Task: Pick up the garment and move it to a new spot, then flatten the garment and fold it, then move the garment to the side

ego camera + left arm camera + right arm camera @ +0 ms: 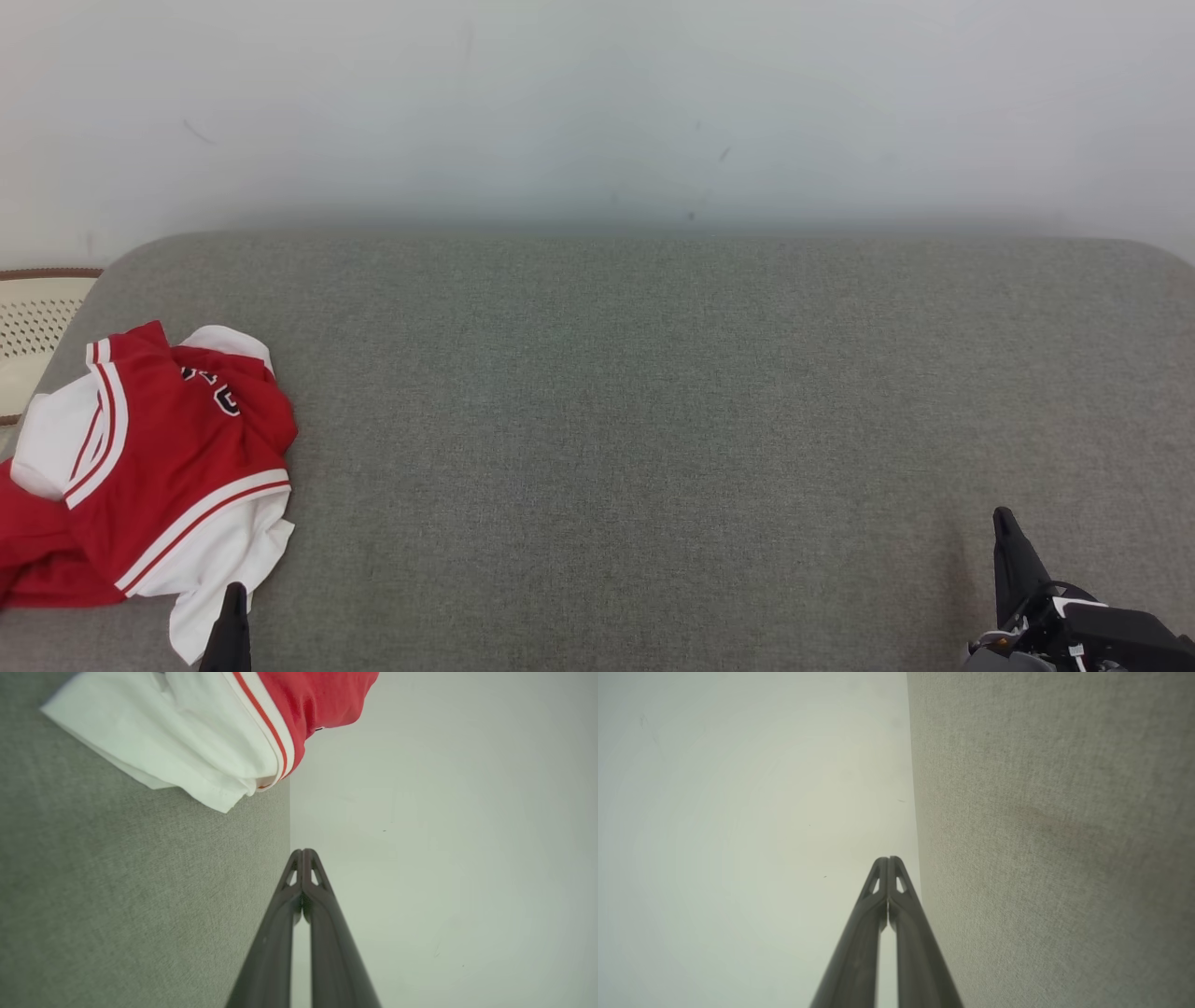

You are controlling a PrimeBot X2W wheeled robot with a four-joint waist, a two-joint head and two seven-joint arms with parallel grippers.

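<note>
In the head view, a crumpled red-and-white jersey (177, 457) is seen on the grey bench (653, 420), just ahead of the left fingers (231, 630). The right fingers (1016, 565) are well apart from it. In the left wrist view, its white hem lies beyond the clenched, empty tips. In the right wrist view, bare bench is seen beside equally clenched, empty fingers. The pickup is judged not yet begun: the left fingers must be opened and advanced onto the hem.
</note>
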